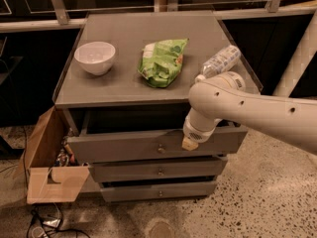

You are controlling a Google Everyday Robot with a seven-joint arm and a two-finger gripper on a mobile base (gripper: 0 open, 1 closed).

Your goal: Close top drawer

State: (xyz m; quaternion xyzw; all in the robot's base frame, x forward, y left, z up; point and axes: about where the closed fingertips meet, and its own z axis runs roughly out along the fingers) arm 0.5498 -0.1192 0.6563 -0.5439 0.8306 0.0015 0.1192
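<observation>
The top drawer (pixel 124 147) of the grey cabinet stands pulled out a little, with a dark gap under the cabinet top. Its small round knob (pixel 159 148) sits at the centre of the front panel. My gripper (pixel 189 143) is at the end of the white arm that comes in from the right. It rests against the drawer front just right of the knob, near the panel's upper edge.
On the cabinet top (pixel 119 86) stand a white bowl (pixel 95 57), a green snack bag (pixel 162 61) and a lying plastic bottle (pixel 219 62). Two slimmer drawers (pixel 158 171) sit below. An open cardboard box (pixel 49 162) stands at the cabinet's left; cables lie on the floor.
</observation>
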